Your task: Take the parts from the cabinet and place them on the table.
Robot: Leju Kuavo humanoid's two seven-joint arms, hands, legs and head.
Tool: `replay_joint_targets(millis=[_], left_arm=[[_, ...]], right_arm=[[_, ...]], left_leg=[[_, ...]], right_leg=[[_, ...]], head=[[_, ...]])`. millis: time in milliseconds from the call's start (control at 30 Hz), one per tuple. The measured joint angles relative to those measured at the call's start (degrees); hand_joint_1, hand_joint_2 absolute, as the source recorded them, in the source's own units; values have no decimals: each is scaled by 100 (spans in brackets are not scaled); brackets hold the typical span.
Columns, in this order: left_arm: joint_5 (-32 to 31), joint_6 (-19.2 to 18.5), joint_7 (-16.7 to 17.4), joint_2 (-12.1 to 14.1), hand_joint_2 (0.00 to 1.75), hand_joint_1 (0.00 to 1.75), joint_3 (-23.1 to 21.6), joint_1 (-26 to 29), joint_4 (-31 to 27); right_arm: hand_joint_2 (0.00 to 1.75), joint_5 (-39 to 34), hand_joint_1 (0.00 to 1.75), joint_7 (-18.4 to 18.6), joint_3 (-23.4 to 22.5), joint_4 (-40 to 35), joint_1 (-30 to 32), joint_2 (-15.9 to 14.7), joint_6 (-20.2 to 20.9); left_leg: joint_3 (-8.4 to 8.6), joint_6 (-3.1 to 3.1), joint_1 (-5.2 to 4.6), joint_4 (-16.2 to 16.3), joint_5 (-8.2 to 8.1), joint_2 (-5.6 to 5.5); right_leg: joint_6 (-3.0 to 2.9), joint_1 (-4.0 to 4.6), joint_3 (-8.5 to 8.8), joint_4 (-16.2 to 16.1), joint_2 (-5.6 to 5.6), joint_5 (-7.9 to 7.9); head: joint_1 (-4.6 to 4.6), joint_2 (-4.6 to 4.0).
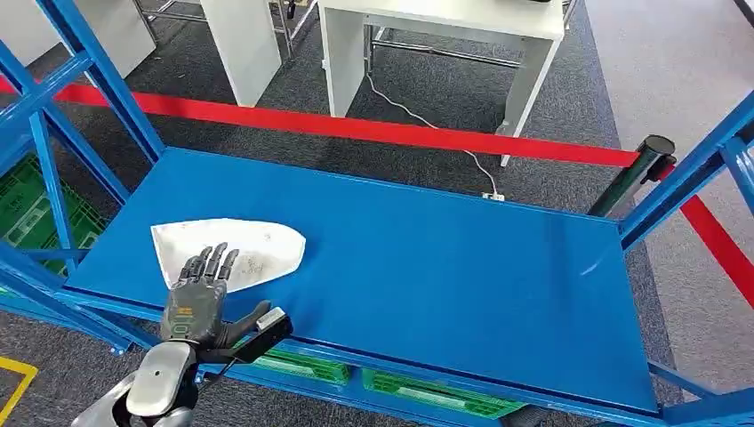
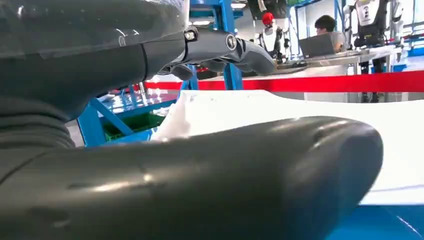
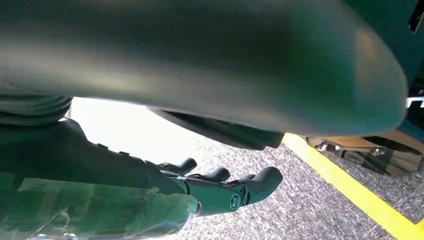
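Observation:
A flat white part (image 1: pixel 233 250), rounded at one end, lies on the left side of the blue cabinet shelf (image 1: pixel 427 276). My left hand (image 1: pixel 201 298) reaches in over the shelf's front edge. Its fingers (image 1: pixel 212 263) are spread flat over the part's near edge, and the thumb (image 1: pixel 265 324) sticks out sideways at the shelf's front lip. In the left wrist view the white part (image 2: pixel 300 130) shows between the fingers (image 2: pixel 225 47) and the thick thumb (image 2: pixel 210 180), ungripped. My right hand (image 3: pixel 220 192) hangs over grey carpet, fingers loosely apart and holding nothing.
Blue uprights (image 1: pixel 98 80) frame the shelf on both sides. Green crates (image 1: pixel 36 213) sit at the left and under the shelf. Behind run a red barrier tape (image 1: pixel 373 129), a black post (image 1: pixel 636 173) and white tables (image 1: pixel 445 36). A person (image 2: pixel 327 27) sits at a laptop far off.

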Motion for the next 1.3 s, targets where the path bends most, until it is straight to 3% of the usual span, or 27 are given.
replay_joint_targets(millis=[400, 433, 1167, 1300], left_arm=[[313, 157, -260, -92, 0, 0, 116, -30, 686], [350, 184, -273, -98, 175, 0, 122, -32, 734], [594, 505, -306, -343, 175, 0, 280, -144, 1390], [577, 715, -295, -363, 175, 0, 299, -132, 1534]], right_arm=[[0, 0, 0, -13, 0, 2, 0, -2, -11], [0, 2, 0, -7, -2, 2, -1, -2, -11], [0, 61, 0, 0, 7, 7, -4, -26, 26], [0, 66, 0, 0, 7, 7, -4, -26, 35]], left_leg=[[0, 0, 0, 0, 0, 0], [0, 0, 0, 0, 0, 0], [23, -1, 0, -4, 0, -1], [38, -1, 0, -7, 0, -1]], right_leg=[[0, 0, 0, 0, 1, 0], [0, 0, 0, 0, 0, 0], [-1, 2, 26, 0, -3, 0], [-3, 3, 38, 0, -6, -2]], head=[[0, 0], [2, 0], [2, 0], [0, 0]])
